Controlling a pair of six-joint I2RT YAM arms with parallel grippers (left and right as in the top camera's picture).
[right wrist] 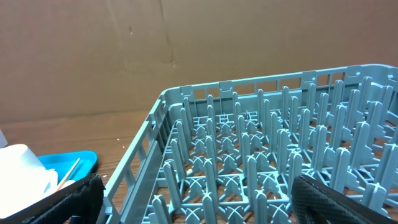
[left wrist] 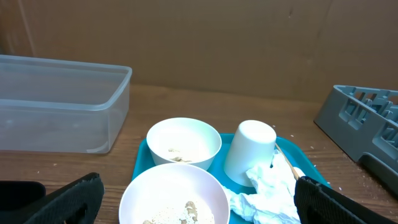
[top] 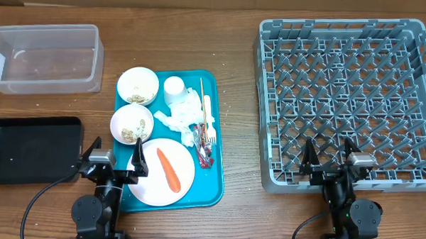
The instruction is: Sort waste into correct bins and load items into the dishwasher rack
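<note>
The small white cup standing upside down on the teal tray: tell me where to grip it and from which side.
Grip the small white cup across its round side walls, coming straight down from above. It stands inverted with its closed base up, so no rim is open to pinch. The left gripper is nearer; crumpled white napkins crowd its near side.

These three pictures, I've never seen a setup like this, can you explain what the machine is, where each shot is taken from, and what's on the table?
It is a robot with two arms at a wooden table. The overhead view looks straight down; the other two come from cameras on each wrist.

The left hand and right hand each have two dark fingers, spread open and holding nothing.

On the teal tray lie two bowls with beige scraps, an upturned white cup, crumpled napkins, a fork, a thin stick, a red wrapper, and a plate with a carrot piece.

Left of it sit a clear tub and a black tray; on the right, the grey dishwasher rack.
</note>
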